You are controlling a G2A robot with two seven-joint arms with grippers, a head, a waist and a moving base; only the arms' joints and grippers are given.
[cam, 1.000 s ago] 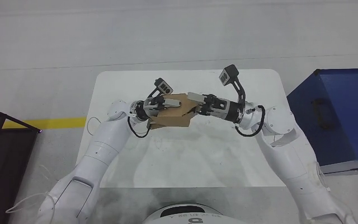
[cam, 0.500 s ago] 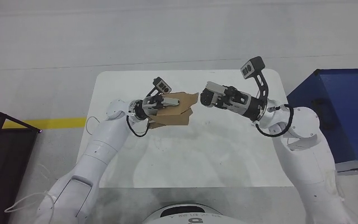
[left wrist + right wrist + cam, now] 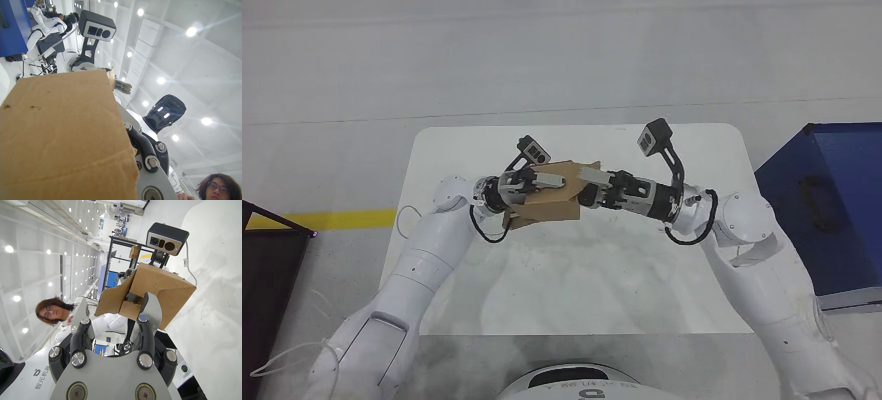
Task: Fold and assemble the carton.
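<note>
Over the worktop (image 3: 572,290), toward 12 o'clock from its middle, the carton (image 3: 554,207) hangs off the surface between the two arms. At its 9 o'clock end the left tool (image 3: 542,183) is clamped on the brown board, one finger (image 3: 151,166) lying along a side panel's edge, so this arm seems to carry the whole weight. The carton is a half-formed tube: its long panels are squared up, while the 3 o'clock end is open, with a ragged outer flap (image 3: 109,302) sticking out and a smaller inner flap (image 3: 130,310) partly turned in. At that end the right tool (image 3: 117,300) stands with its fingers wide apart, gripping nothing; one fingertip (image 3: 151,302) rests at the carton's mouth beside the inner flap, and the outer flap lies in the gap between the fingers. By its look the board is light, thin and fairly stiff across the panels but weak at the creases, and the torn edges suggest it will crumple or tear if pinched hard. A sound hold is likely across a flat panel close to a corner fold, leaving the flaps to be pushed at their free edges, not squeezed. Off the worktop at 3 o'clock stands a blue bin (image 3: 832,210).
</note>
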